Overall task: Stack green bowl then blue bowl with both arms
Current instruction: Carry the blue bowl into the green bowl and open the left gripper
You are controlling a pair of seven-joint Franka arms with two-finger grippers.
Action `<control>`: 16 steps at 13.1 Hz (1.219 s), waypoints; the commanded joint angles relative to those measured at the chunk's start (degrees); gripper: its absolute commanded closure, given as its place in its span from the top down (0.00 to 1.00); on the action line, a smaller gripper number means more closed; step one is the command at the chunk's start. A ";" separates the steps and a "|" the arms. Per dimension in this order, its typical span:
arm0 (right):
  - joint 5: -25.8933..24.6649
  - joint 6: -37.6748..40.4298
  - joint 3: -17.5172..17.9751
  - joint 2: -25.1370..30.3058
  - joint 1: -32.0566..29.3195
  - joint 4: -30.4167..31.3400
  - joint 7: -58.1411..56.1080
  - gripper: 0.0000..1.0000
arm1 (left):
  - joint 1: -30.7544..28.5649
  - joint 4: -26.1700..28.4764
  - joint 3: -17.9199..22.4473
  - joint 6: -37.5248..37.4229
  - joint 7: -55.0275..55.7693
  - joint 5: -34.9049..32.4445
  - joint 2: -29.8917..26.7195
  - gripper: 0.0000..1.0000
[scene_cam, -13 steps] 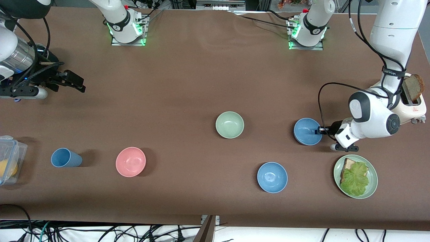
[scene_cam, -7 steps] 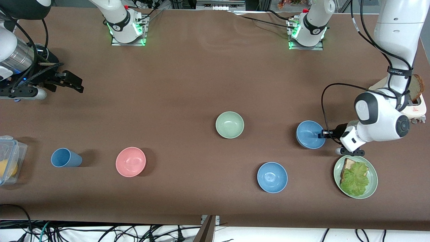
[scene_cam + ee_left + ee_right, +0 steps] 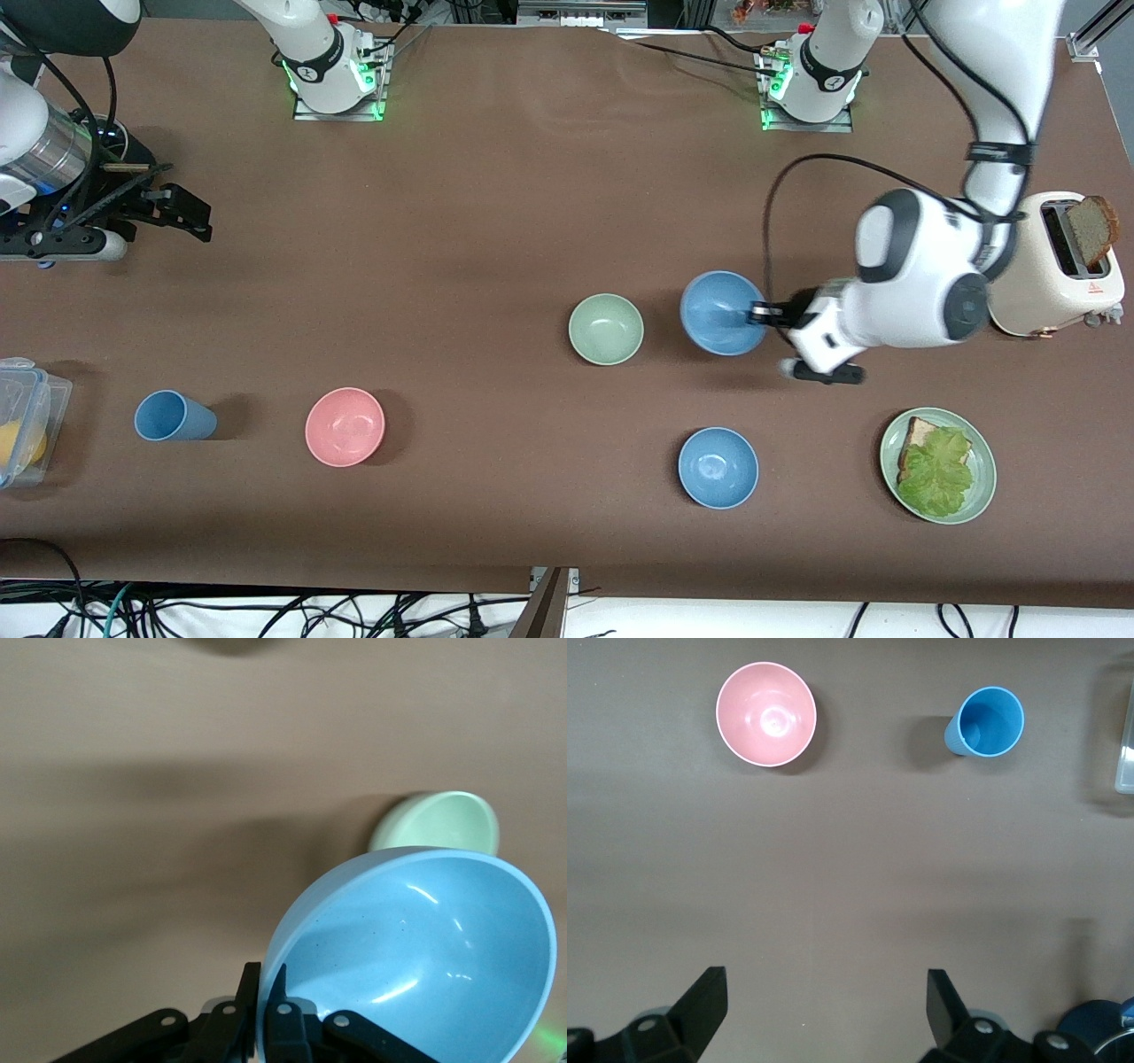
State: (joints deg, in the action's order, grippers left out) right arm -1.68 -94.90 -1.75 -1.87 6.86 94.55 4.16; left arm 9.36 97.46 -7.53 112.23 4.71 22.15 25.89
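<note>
- Front view: left pincer (image 3: 754, 313) is gripping the blue bowl (image 3: 722, 312) by its rim, one finger inside the wall and one outside.
- Left wrist view is confirming it: fingers (image 3: 285, 1010) are clamped on the rim of the blue bowl (image 3: 425, 957), which is sitting tilted in the grip.
- The bowl is hanging over bare tabletop (image 3: 532, 221), just beside the green bowl (image 3: 606, 329), at roughly 3 o'clock of it in the front view. The two rims are looking apart, not touching.
- Green bowl is sitting upright on the tabletop, empty; in the left wrist view it (image 3: 443, 819) is peeking out past the blue rim.
- Right pincer (image 3: 188, 213) is waiting over the right arm's end of the tabletop, at about 12 o'clock of the blue cup (image 3: 173, 416). Right wrist view is showing it (image 3: 824, 1001) with its jaws spread wide, holding nothing.
- Step in hand, as I'm reading it: nesting blue into green.
- Doing it well:
  - centring the blue bowl over the green one before descending, since an off-centre drop is likely to clip the rim and shove the green bowl;
  - levelling out the tilt first;
  - lowering until the bowl is seated, then releasing;
  - pulling the inner finger straight up so it isn't dragging the stack.
- The second blue bowl (image 3: 718, 467) at 5 o'clock of the green one isn't the target.
</note>
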 commanded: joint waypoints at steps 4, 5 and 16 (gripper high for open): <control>-0.86 1.04 0.16 -1.11 -0.27 -1.91 0.14 0.99 | 9.00 0.45 0.32 13.71 7.68 1.76 5.04 0.00; -0.86 1.21 0.16 -1.20 -0.27 -1.91 -0.21 0.99 | 9.53 0.45 0.32 14.76 7.94 1.67 5.92 0.00; -0.78 3.32 -0.36 -2.43 -1.93 -1.74 -0.82 0.99 | 12.96 0.45 0.32 19.26 11.29 1.50 8.13 0.00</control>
State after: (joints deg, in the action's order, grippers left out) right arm -1.81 -93.25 -2.13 -3.78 5.87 94.39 4.19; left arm 21.23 98.00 -7.83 130.90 15.34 22.54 34.37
